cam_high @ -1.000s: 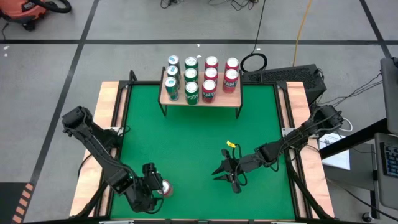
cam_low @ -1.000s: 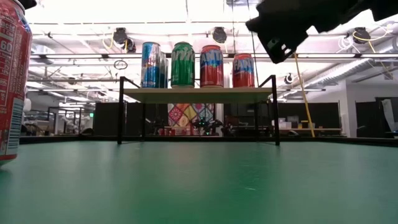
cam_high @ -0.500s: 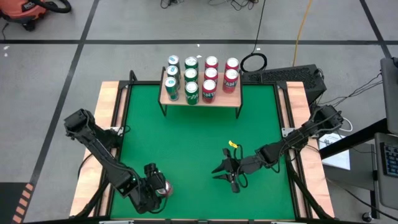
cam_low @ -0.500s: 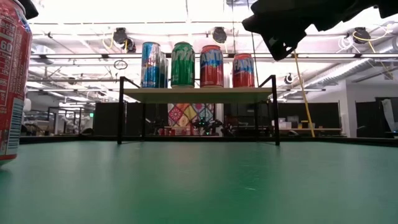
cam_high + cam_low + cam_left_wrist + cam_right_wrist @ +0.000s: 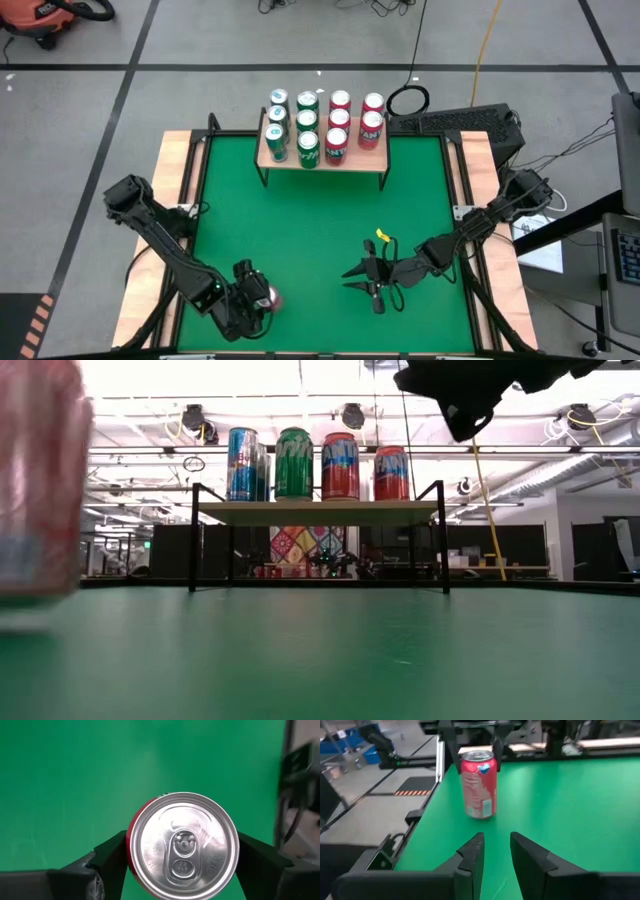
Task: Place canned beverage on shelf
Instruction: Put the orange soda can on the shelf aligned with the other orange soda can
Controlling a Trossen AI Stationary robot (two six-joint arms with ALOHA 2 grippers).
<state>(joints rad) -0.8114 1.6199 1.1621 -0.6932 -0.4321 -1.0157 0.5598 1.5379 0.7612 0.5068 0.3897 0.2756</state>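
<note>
A red can (image 5: 479, 785) stands near the table's near left corner, its silver top (image 5: 184, 844) facing the left wrist camera. My left gripper (image 5: 256, 300) is over the can and shut on it. My right gripper (image 5: 360, 282) hovers nearly shut and empty above the near middle of the green mat, pointing at the can. The shelf (image 5: 372, 160), a light plank on black legs (image 5: 315, 513), stands at the table's far edge. Several blue, green and red cans (image 5: 340, 465) stand on the shelf's plank. My left gripper pinches the can's upper side wall (image 5: 132, 838) between its two fingers (image 5: 112, 857), one on each side. The fingers come from above, pointing down. The can stays about upright. In the low view its bottom (image 5: 35, 592) seems just off the mat, but I cannot tell for sure.
The green mat (image 5: 300, 230) between the can and the shelf is free. Light wooden rails (image 5: 178, 170) run along the table's left and right sides. A yellow tag (image 5: 382, 236) sits on my right arm's cable. A dark keyboard (image 5: 465, 120) lies beyond the table's right side.
My left gripper has closed on the red can. In the low view the can is now blurred, shifted right, and its bottom stands higher than before. My right gripper has risen a little.
</note>
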